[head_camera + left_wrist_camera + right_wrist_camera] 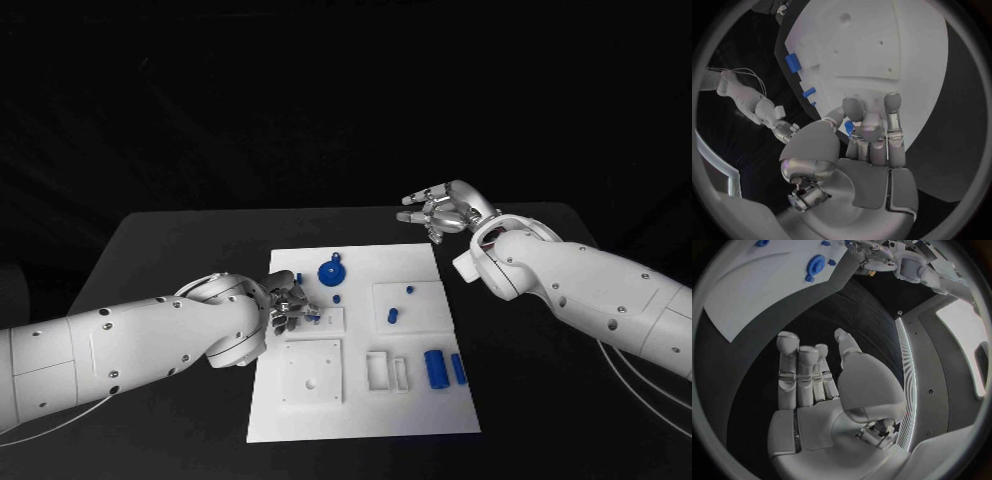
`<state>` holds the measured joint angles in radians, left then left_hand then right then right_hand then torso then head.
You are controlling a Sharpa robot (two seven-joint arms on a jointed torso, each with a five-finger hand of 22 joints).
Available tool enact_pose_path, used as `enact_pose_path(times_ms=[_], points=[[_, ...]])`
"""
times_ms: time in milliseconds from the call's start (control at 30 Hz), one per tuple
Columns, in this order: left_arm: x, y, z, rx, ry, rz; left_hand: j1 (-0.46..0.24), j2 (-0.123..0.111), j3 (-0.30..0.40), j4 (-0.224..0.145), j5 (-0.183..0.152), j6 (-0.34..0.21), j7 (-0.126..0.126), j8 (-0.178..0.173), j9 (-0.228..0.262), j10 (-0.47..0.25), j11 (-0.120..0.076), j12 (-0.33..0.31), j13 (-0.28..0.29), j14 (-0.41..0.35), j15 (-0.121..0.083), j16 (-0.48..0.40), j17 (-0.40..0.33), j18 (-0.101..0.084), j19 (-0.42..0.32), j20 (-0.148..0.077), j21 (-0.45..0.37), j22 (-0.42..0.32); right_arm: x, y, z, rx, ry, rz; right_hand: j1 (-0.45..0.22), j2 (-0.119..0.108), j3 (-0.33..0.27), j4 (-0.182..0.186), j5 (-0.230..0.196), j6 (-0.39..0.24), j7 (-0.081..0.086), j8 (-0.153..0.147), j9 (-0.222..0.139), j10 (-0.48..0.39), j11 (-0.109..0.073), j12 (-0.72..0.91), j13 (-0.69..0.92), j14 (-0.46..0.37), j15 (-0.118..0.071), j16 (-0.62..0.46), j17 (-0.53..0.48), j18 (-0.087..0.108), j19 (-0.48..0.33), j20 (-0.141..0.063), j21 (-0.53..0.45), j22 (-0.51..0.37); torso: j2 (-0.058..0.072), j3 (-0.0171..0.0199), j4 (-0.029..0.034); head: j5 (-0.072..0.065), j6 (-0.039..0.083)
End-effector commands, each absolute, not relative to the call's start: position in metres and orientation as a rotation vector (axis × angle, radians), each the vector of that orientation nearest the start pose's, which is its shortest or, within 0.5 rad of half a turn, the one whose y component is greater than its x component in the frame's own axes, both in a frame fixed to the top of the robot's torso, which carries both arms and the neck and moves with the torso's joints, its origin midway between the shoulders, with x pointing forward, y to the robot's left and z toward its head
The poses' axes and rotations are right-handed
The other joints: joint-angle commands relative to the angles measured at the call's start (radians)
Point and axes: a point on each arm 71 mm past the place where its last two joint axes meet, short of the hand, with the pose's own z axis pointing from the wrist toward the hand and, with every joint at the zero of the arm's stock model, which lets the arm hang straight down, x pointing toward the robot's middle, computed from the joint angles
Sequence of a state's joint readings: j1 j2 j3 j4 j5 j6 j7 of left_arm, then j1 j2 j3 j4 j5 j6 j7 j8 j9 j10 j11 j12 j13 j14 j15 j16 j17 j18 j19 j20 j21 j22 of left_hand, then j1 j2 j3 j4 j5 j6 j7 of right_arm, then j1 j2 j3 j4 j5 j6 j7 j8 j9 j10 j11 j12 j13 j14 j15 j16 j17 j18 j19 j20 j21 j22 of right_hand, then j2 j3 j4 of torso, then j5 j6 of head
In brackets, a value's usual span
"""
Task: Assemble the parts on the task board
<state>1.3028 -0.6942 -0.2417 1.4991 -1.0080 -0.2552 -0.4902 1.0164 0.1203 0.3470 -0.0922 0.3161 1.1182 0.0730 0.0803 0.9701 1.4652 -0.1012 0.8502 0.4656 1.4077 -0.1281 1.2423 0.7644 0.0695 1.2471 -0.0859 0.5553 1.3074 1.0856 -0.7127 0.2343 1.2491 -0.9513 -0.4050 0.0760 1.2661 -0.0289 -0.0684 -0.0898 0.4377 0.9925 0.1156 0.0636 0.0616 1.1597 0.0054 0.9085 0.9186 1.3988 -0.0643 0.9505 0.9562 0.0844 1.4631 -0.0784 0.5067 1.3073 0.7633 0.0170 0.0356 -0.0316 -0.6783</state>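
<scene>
The white task board [361, 400] lies in the middle of the black table. My left hand [289, 300] is over the board's left edge and pinches a small blue part [849, 128] between thumb and fingers. On the board lie a blue gear [332, 273], a small blue peg [336, 298], a few more small blue pieces [392, 315] and two blue cylinders [434, 367]. My right hand [444, 212] hangs past the board's far right corner, fingers spread and holding nothing. The right wrist view shows that open hand [817, 380] above the dark table, with the gear [816, 263] far off.
White raised blocks stand on the board: a square plate with holes [313, 370] at the near left and slotted holders [389, 370] beside the cylinders. Black table [173, 250] surrounds the board. My right forearm [577, 285] crosses the table's right side.
</scene>
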Motion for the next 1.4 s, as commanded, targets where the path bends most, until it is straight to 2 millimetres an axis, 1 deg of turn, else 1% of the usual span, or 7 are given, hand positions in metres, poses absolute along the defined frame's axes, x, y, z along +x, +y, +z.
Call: enact_pose_path(times_ms=[33,200,633,867,1033,1267,1400], points=[[0.4776,0.1596,-0.2334,-0.280,2.131,-0.480,0.004,0.009,0.011,-0.006,-0.002,0.348,-0.154,0.002,0.204,0.045,-0.007,0.002,0.000,0.000,0.003,0.000,-0.002,0.002,0.000,0.000,-0.001,0.018,0.5459,-0.2314,-0.1634,0.487,1.460,0.949,-0.006,0.005,0.001,0.002,0.005,0.005,0.001,-0.001,0.001,-0.008,0.002,0.005,-0.001,-0.005,0.002,0.003,-0.001,0.015,0.006,-0.002,-0.002,0.058,0.000,0.0000,0.0005,-0.001,-0.001],[0.4778,0.1594,-0.2339,-0.276,2.135,-0.469,0.012,0.007,0.006,0.001,-0.018,0.346,-0.154,0.000,0.201,0.045,-0.006,-0.002,-0.003,-0.002,0.004,-0.006,-0.010,0.002,-0.001,0.002,-0.002,0.018,0.5458,-0.2312,-0.1637,0.487,1.460,0.949,-0.006,0.005,0.001,0.002,0.005,0.005,0.001,-0.001,0.001,-0.008,0.002,0.005,-0.001,-0.005,0.002,0.003,-0.001,0.015,0.006,-0.002,-0.002,0.058,0.000,-0.0009,0.0001,0.000,-0.001],[0.4783,0.1592,-0.2368,-0.270,2.146,-0.454,0.020,0.003,0.000,0.008,-0.023,0.345,-0.153,-0.001,0.200,0.045,-0.006,-0.002,-0.004,-0.003,0.004,-0.006,-0.012,0.004,-0.001,0.004,-0.003,0.018,0.5456,-0.2314,-0.1638,0.487,1.461,0.949,-0.006,0.005,0.001,0.002,0.005,0.005,0.001,-0.001,0.001,-0.008,0.002,0.005,-0.001,-0.005,0.002,0.003,-0.001,0.015,0.006,-0.002,-0.002,0.058,0.000,-0.0015,-0.0002,-0.002,-0.002],[0.4779,0.1592,-0.2379,-0.261,2.155,-0.448,0.022,0.001,-0.002,0.009,-0.024,0.345,-0.153,-0.001,0.199,0.045,-0.006,-0.002,-0.005,-0.003,0.005,-0.007,-0.014,0.004,-0.002,0.004,-0.004,0.018,0.5455,-0.2315,-0.1638,0.487,1.461,0.949,-0.006,0.005,0.001,0.002,0.005,0.005,0.001,-0.001,0.001,-0.008,0.002,0.005,-0.001,-0.005,0.002,0.003,-0.001,0.015,0.006,-0.002,-0.002,0.058,0.000,-0.0005,0.0008,-0.004,-0.004],[0.4771,0.1586,-0.2390,-0.250,2.171,-0.443,0.025,-0.005,-0.007,0.011,-0.031,0.344,-0.153,-0.002,0.198,0.045,-0.005,-0.003,-0.006,-0.004,0.005,-0.009,-0.018,0.003,-0.002,0.003,-0.004,0.018,0.5455,-0.2313,-0.1639,0.487,1.461,0.950,-0.007,0.005,0.002,0.005,0.007,0.005,0.001,-0.002,0.001,-0.008,0.001,0.005,-0.001,-0.005,0.002,0.004,0.001,0.015,0.007,-0.002,-0.003,0.058,0.000,-0.0009,0.0007,-0.003,-0.006],[0.4757,0.1581,-0.2404,-0.232,2.196,-0.431,0.036,-0.020,-0.026,0.010,-0.054,0.343,-0.152,-0.006,0.187,0.045,-0.004,-0.008,-0.011,-0.008,0.007,-0.015,-0.029,0.001,-0.004,0.003,-0.009,0.018,0.5454,-0.2314,-0.1653,0.489,1.464,0.949,-0.007,0.005,0.002,0.005,0.007,0.005,0.001,-0.002,0.001,-0.008,0.001,0.005,-0.001,-0.005,0.002,0.004,0.001,0.015,0.007,-0.002,-0.003,0.058,0.000,-0.0004,0.0005,-0.003,-0.007],[0.4754,0.1586,-0.2408,-0.226,2.203,-0.426,0.046,-0.025,-0.040,0.003,-0.054,0.344,-0.152,-0.005,0.175,0.045,-0.003,-0.007,-0.013,-0.009,0.008,-0.014,-0.031,0.002,-0.003,0.005,-0.011,0.018,0.5452,-0.2316,-0.1659,0.490,1.465,0.949,-0.007,0.005,0.002,0.005,0.007,0.005,0.001,-0.002,0.001,-0.008,0.001,0.005,-0.001,-0.005,0.002,0.004,0.001,0.015,0.007,-0.002,-0.003,0.058,0.000,-0.0005,0.0006,-0.004,-0.007]])
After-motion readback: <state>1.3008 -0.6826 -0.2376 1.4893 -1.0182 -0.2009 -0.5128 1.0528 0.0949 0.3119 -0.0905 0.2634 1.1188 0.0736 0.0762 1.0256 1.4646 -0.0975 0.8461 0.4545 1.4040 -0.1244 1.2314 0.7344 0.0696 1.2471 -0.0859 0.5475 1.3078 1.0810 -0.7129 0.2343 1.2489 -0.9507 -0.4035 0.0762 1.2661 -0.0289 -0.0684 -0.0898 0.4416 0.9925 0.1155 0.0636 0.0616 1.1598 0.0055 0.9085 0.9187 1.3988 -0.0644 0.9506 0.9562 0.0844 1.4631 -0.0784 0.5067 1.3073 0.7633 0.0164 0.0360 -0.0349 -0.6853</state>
